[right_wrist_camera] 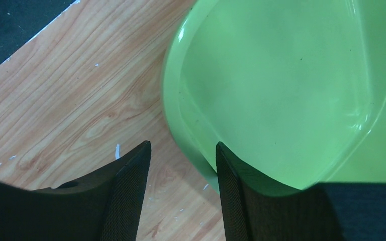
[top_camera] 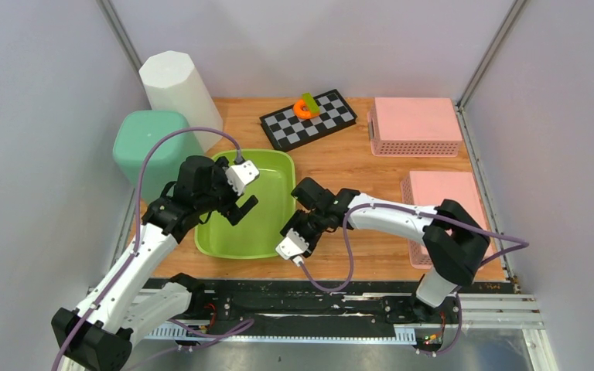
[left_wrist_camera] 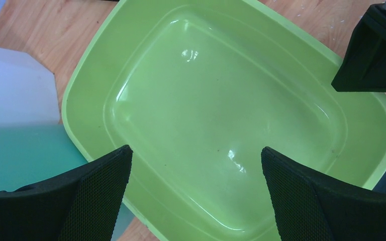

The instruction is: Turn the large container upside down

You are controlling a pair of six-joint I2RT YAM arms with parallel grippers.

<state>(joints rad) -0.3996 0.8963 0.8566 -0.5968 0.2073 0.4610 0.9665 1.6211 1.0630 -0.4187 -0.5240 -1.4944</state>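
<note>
The lime-green plastic basin (top_camera: 267, 207) is lying mouth-up on the wooden desk (top_camera: 340, 162), sitting left of the desk's middle and reaching close to the near edge. Its long axis is running from the near edge toward the far edge, with the far end leaning a little to the right. The left gripper (top_camera: 241, 210) is hovering over the basin's left half with its fingers spread wide and nothing between them. The right gripper (top_camera: 302, 224) is pointing down at the basin's near right corner. The top view is also showing a white faceted bin (top_camera: 174, 85) and a teal container (top_camera: 151, 143) at the far left corner, a checkerboard (top_camera: 321, 124) carrying an orange ring (top_camera: 304, 110) by the far edge, and two pink baskets (top_camera: 414, 125) along the right edge. The left wrist view is adding the basin's (left_wrist_camera: 221, 125) glossy inner floor between the left gripper's (left_wrist_camera: 195, 150) fingers, with the teal container lying just beside the rim. Only the right wrist view is showing the right gripper (right_wrist_camera: 182, 150) straddling the basin's (right_wrist_camera: 281, 90) rounded corner, one finger over bare wood and the other over the inside; the fingers are standing apart, with wood showing in the gap, so they are not clamping the rim.
</note>
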